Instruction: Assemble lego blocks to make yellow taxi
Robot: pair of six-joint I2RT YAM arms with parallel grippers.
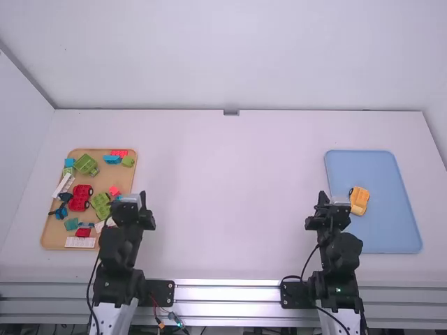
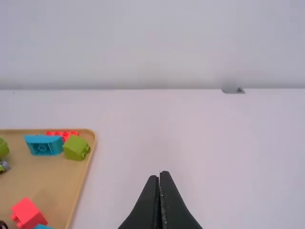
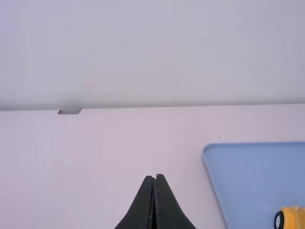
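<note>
On the blue tray [image 1: 383,236], near its left edge: yellow-orange toy block car [image 1: 359,201], rounded body, black wheel with pale hub. Just beside that tray's left edge: right gripper [image 1: 322,195], fingers pressed together. Well left of the blue tray: left gripper [image 1: 143,195], fingers also pressed together. Farther left of it: tan tray [image 1: 52,234], mixed red, green, blue, white blocks.

From here, the left arm [image 1: 119,248] and right arm [image 1: 340,255] look charcoal black, with white links [image 1: 112,319] down low. Thin black cables [image 1: 89,292] curve alongside, and black mounting plates [image 1: 166,293] carry small round holes. Black fingers [image 2: 174,210] taper to narrow points.
</note>
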